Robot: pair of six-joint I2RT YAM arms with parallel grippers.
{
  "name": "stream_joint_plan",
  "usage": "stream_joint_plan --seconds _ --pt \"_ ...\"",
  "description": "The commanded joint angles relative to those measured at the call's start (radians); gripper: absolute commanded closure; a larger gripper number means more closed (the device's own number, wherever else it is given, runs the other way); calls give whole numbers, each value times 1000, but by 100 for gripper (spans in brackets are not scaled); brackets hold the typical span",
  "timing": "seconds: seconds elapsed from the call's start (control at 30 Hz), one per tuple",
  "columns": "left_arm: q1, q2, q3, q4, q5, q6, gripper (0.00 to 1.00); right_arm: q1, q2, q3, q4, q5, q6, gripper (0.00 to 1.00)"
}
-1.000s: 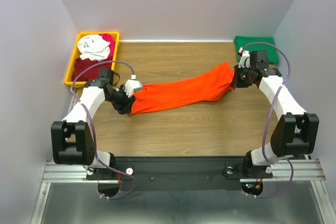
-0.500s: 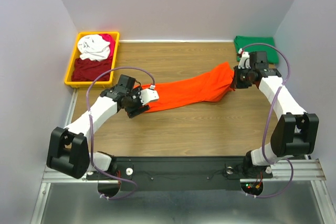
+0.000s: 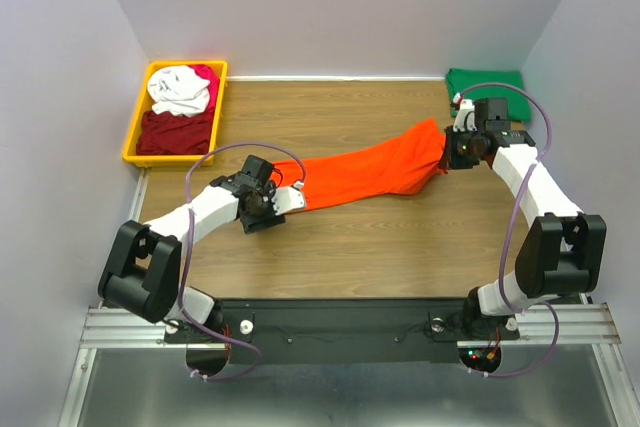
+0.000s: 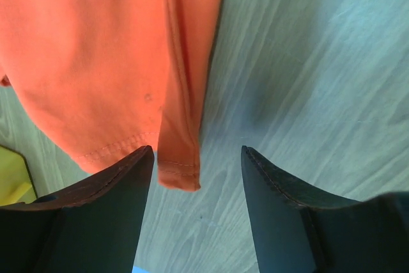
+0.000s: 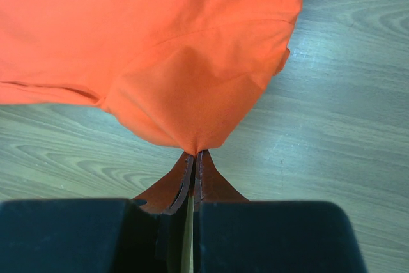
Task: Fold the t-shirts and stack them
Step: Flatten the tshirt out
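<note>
The bright orange t-shirt (image 3: 370, 172) lies stretched in a long band across the wooden table (image 3: 400, 237). My right gripper (image 3: 452, 155) is shut on its right end, and the cloth bunches into the closed fingertips (image 5: 193, 153). My left gripper (image 3: 270, 212) stands open over the left end. A hemmed corner of the orange t-shirt (image 4: 177, 171) lies flat on the wood between the two dark fingers (image 4: 96, 222), held by neither. A folded dark green t-shirt (image 3: 485, 80) sits at the back right corner.
A yellow bin (image 3: 131, 137) at the back left holds a white t-shirt (image 3: 180, 90), a dark red one (image 3: 175, 132) and a magenta one (image 3: 206, 75). Walls close in on the left, back and right. The arm bases stand at the near edge.
My left gripper has opened, let go of the shirt's left end and moved down toward the table. The right gripper and its grip have not moved.
</note>
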Motion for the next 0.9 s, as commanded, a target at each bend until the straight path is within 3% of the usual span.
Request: stream_joint_plan --seconds 0.0,0.13,0.27,0.53,0.57,0.63,0.87 --pt "-3 21 -10 44 -86 25 35 1 3 6 18 1 -10 99" --pt "-3 38 -9 71 -123 36 44 1 3 6 18 2 -10 100" --pt "-1 47 23 67 -118 39 62 1 2 4 18 4 -11 99" --pt "17 65 68 55 -107 42 87 1 -1 4 18 13 -13 99" --pt "29 65 76 47 -97 44 96 1 -1 6 18 16 -14 99" --pt "48 58 117 33 -78 34 100 1 -7 24 18 34 -14 99" --pt "167 24 402 -28 66 -102 100 -45 -24 193 18 17 12 99"
